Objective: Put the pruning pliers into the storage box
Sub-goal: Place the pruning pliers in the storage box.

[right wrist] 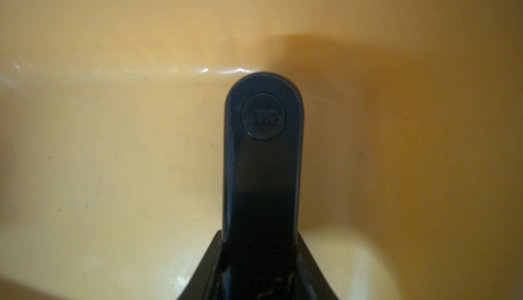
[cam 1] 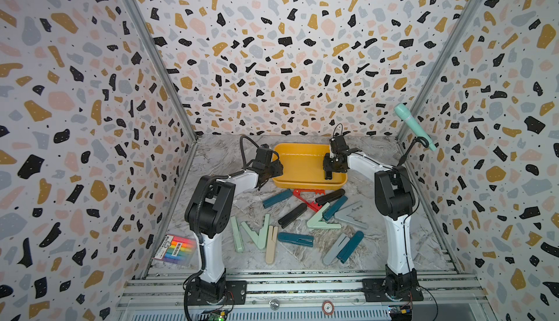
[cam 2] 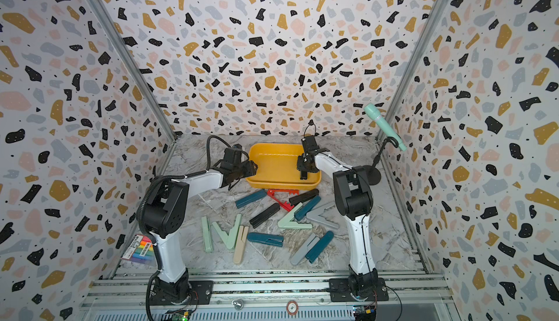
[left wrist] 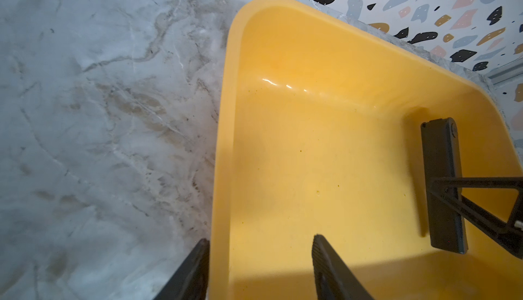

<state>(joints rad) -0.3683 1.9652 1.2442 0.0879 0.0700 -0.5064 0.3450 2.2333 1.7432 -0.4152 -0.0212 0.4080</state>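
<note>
Under my right gripper (cam 1: 329, 170) is the floor of the shallow yellow plastic tray (left wrist: 311, 44). That gripper pinches one flat black plastic plier (right wrist: 263, 157), held low. I should lower it slowly, then let go. My left gripper (left wrist: 260, 239) stands parted and empty, one finger on each side of the tray's wall.

I see 3 terrazzo-patterned walls (cam 1: 287, 47) boxing in a grey marble-look tabletop (cam 1: 302, 259), with aluminium rails (cam 1: 302, 283) along the near edge; the light is even and bright.
</note>
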